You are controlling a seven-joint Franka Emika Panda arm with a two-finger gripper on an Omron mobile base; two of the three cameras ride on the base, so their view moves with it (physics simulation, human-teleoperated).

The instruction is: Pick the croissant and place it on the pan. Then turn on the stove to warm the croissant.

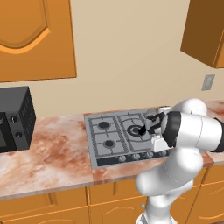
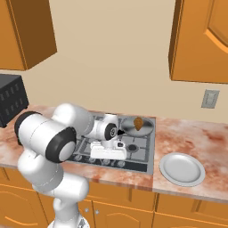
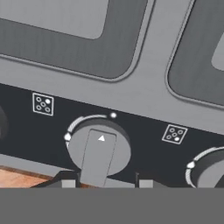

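The brown croissant (image 2: 139, 123) lies in the small grey pan (image 2: 130, 129) on the back right burner of the stove (image 2: 148, 143). My gripper (image 2: 106, 158) hangs low over the stove's (image 1: 98, 141) dark front strip of knobs; in the left base view the gripper (image 1: 154, 151) sits just under my forearm. Seen from the hand, my gripper (image 3: 106, 183) has its two fingertips (image 3: 68, 183) on either side of a round grey knob (image 3: 99, 151) with a raised bar and a white arrow. The tips stand close to the knob; contact is not discernible.
A white plate (image 2: 182, 169) rests on the marble counter (image 1: 52, 153) right of the stove. A black microwave (image 1: 15, 118) stands at the counter's left end. More knobs (image 3: 210, 173) sit on the strip beside the one between my tips. Orange wall cabinets (image 1: 35, 39) hang overhead.
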